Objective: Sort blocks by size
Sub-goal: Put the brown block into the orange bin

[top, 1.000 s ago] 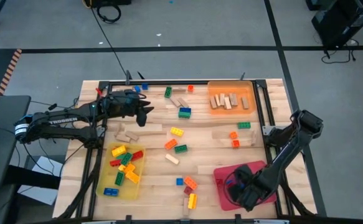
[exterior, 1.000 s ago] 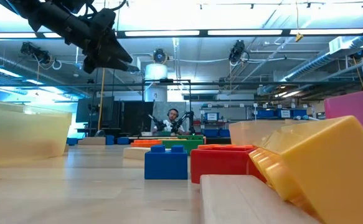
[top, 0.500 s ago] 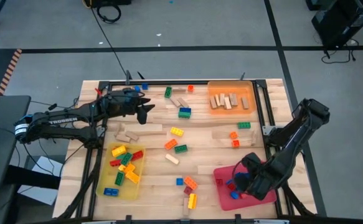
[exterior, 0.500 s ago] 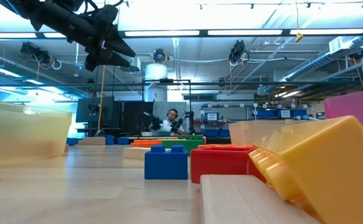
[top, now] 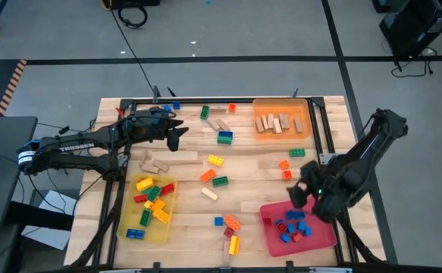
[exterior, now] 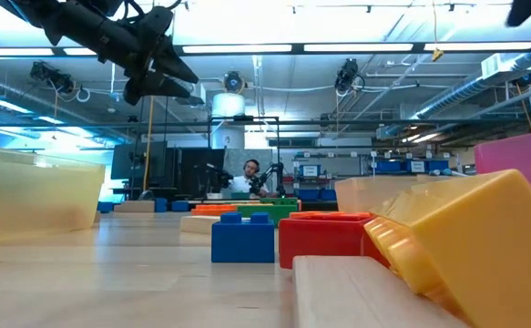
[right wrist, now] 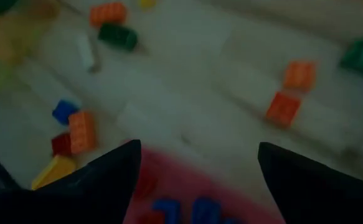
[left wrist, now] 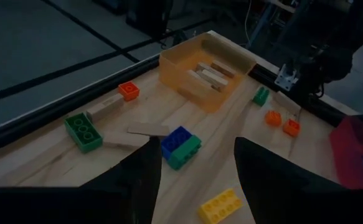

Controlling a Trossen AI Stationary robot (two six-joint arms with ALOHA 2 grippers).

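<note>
Loose blocks lie flat across the wooden table (top: 251,193): a blue-and-green pair (top: 224,137), a yellow one (top: 215,160), two orange ones (top: 285,168) and a mixed cluster (top: 230,227) near the front. Several small red and blue blocks (top: 291,226) lie in the red tray (top: 323,236). My right gripper (top: 300,196) (right wrist: 197,180) hangs open above that tray's far edge, holding nothing. My left gripper (top: 179,136) (left wrist: 193,180) hovers open over the far left of the table, also holding nothing, with the blue-and-green pair (left wrist: 181,144) beyond its fingers.
An orange tray (top: 281,121) with tan wooden pieces stands at the far right. A yellow tray (top: 151,208) with several coloured blocks stands at the near left. More tan wooden pieces (top: 156,161) lie by the left arm. A black frame (top: 323,129) runs along the table's edges.
My right gripper has risen out of the red tray and moved toward the table's far edge, staying open and tipping; the red and blue blocks in the tray now show. My left gripper has kept its place, its fingers spreading a little wider.
</note>
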